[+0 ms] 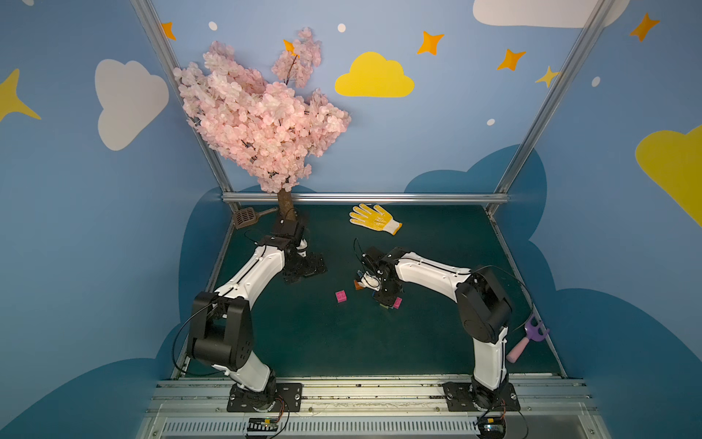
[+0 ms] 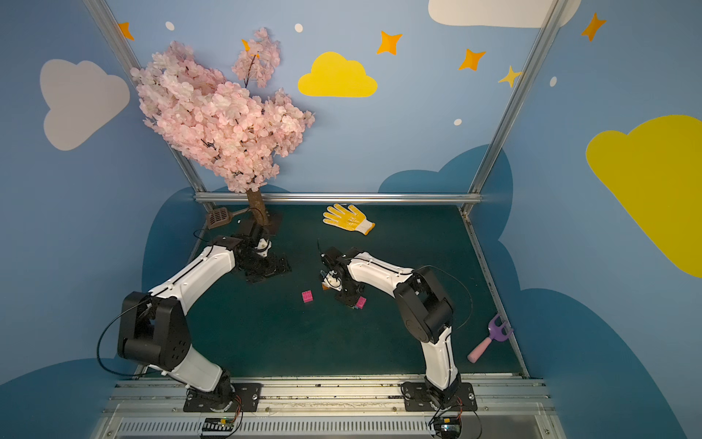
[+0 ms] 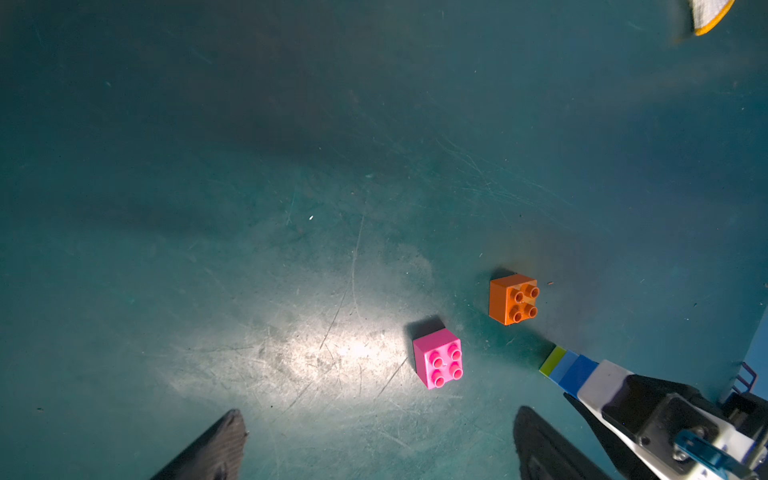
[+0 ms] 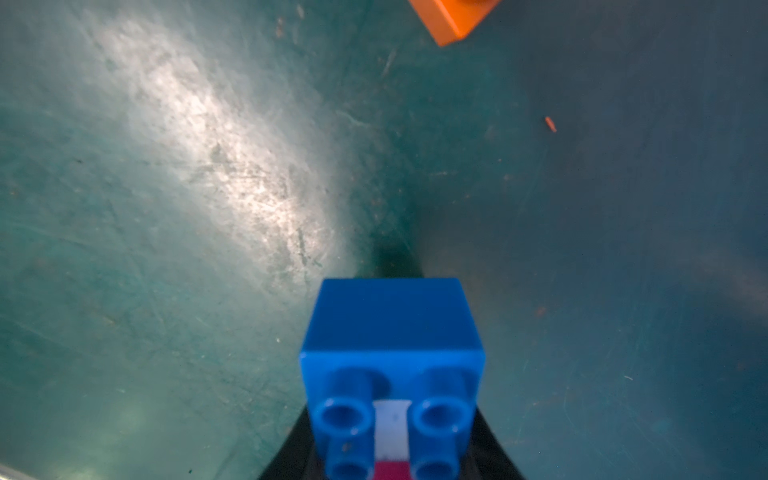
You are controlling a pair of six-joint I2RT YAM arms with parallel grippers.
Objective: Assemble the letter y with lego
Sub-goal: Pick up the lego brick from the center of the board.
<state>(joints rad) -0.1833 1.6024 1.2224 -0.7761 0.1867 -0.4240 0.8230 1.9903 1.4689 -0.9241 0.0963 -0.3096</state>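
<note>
We see the right gripper (image 1: 384, 297) just right of centre in both top views, pressed together on the brick cluster (image 3: 569, 368). In the left wrist view its lime, light-blue and blue bands stick out of the fingers at lower right. The right wrist view has the blue brick (image 4: 392, 324) low in the middle, between the dark fingers. The cluster's pink end (image 1: 397, 303) shows at the gripper's lower right. We cannot tell whether the cluster touches the mat (image 1: 342, 342).

The loose pink brick (image 1: 340, 296) sits left of that gripper, apart from it. The orange brick (image 1: 358, 284) lies just beside its upper left, partly hidden by the wrist. In the left wrist view these two stand studs up with bare mat between them.

The left gripper (image 1: 304, 268) is left of centre, its jaws spread wide and empty, near the tree trunk (image 1: 286, 207).

The mat is bare across the lower middle of the top views, from the arm bases up to the bricks. Along the edges, the yellow glove (image 1: 374, 218) lies near the far rail (image 1: 364, 197), the brown scoop (image 1: 245, 217) is in the mat's upper-left corner, and the toy rake (image 1: 526, 338) is at its right edge.
</note>
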